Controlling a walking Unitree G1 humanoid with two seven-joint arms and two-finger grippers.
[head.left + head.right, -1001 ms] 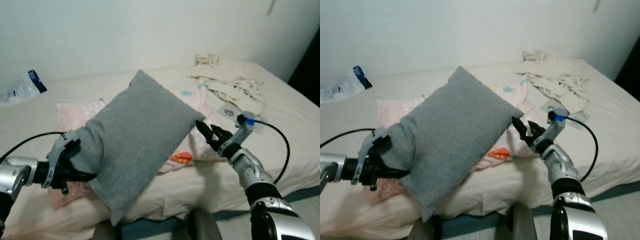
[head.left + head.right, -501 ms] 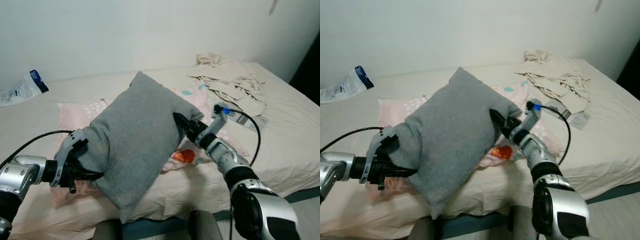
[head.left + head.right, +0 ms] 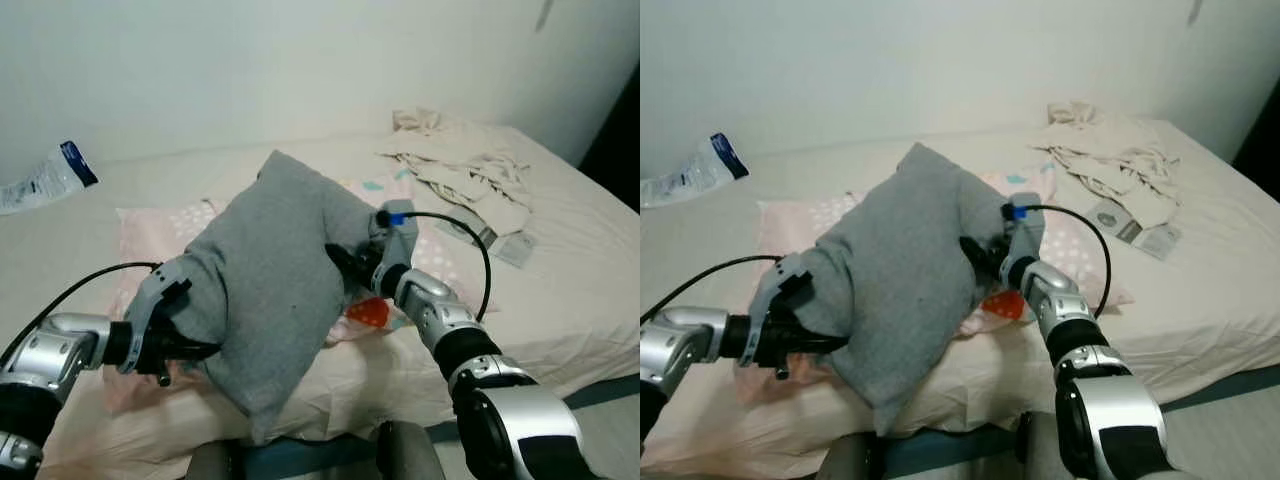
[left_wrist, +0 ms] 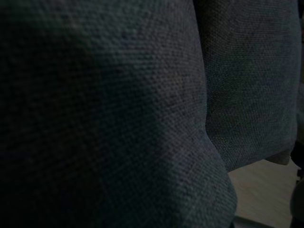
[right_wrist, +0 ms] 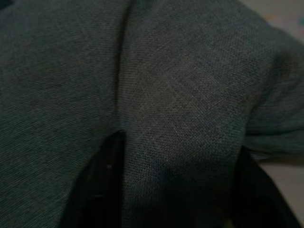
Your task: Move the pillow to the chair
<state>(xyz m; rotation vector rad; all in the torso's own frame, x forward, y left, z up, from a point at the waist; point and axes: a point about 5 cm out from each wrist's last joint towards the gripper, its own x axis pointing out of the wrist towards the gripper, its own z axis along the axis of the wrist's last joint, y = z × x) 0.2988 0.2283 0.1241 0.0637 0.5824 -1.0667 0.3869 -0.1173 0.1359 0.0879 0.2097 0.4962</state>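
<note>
Risked a sagging, sliding grey pillow (image 3: 275, 290): soft bulk, pinched only at two edges, likely to slump and slip out during the carry to the chair. Lay lifted and tilted above the near edge of the bed (image 3: 560, 320), over a pink pillow (image 3: 150, 225). Held between left gripper (image 3: 185, 345), clamped on its lower left corner, and right gripper (image 3: 340, 268), fingers spread around a fold on its right side.

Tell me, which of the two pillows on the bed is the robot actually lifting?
The plain grey pillow, squeezed between the left hand and right hand. The pink patterned pillow lies flat on the bed beneath it.
</note>
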